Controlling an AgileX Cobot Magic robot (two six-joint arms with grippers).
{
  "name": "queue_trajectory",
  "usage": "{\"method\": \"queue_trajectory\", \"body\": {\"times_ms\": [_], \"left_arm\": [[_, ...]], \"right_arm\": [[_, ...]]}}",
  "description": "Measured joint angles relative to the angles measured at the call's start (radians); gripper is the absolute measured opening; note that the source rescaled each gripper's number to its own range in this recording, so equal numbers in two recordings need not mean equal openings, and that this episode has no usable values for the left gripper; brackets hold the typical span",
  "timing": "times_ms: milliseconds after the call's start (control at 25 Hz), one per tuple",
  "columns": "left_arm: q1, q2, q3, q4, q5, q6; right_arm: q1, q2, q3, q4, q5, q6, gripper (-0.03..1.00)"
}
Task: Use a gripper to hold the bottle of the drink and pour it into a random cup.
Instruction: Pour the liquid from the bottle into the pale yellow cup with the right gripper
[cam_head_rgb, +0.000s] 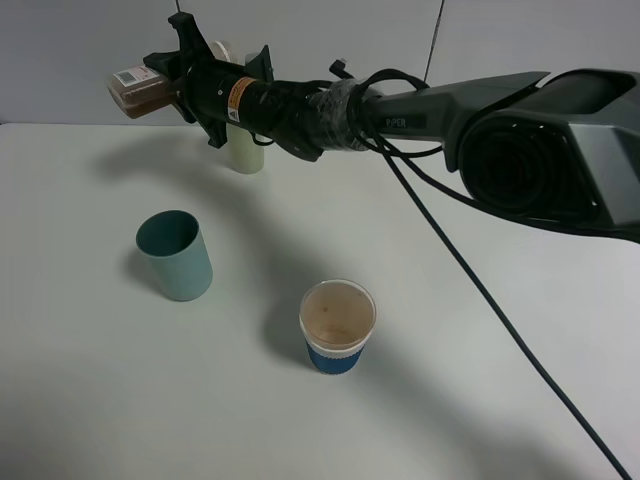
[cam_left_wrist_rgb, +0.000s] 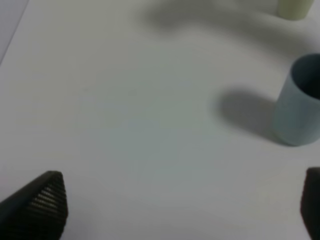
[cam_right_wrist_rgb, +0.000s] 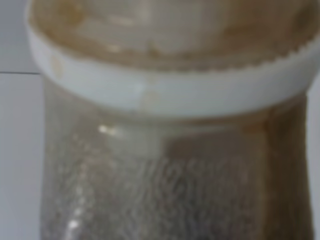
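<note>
My right gripper (cam_head_rgb: 178, 86) reaches across to the far left, high above the table, and is shut on the bottle of the drink (cam_head_rgb: 138, 90). The bottle lies on its side with brown liquid inside and a white label. It fills the right wrist view (cam_right_wrist_rgb: 165, 165), blurred, with its wide white neck ring; the fingers are hidden there. A blue-and-white paper cup (cam_head_rgb: 338, 328) with a tan inside stands at centre front. A teal cup (cam_head_rgb: 176, 256) stands to its left and also shows in the left wrist view (cam_left_wrist_rgb: 299, 106). My left gripper (cam_left_wrist_rgb: 180, 205) is open and empty above bare table.
A cream cup (cam_head_rgb: 246, 152) stands at the back, partly behind the right arm, and also shows in the left wrist view (cam_left_wrist_rgb: 295, 7). A black cable (cam_head_rgb: 500, 320) hangs from the right arm down across the white table (cam_head_rgb: 480, 420).
</note>
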Motion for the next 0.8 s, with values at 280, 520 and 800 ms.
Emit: {"method": "queue_trajectory", "body": {"times_ms": [280, 520, 800], "left_arm": [[0.0, 0.0, 0.0, 0.0, 0.0, 0.0], [0.0, 0.0, 0.0, 0.0, 0.0, 0.0], [0.0, 0.0, 0.0, 0.0, 0.0, 0.0]], "right_arm": [[0.0, 0.017, -0.001, 0.0, -0.009, 0.037, 0.01], [0.0, 0.017, -0.001, 0.0, -0.02, 0.073, 0.01], [0.0, 0.017, -0.001, 0.02, -0.034, 0.084, 0.01]]}}
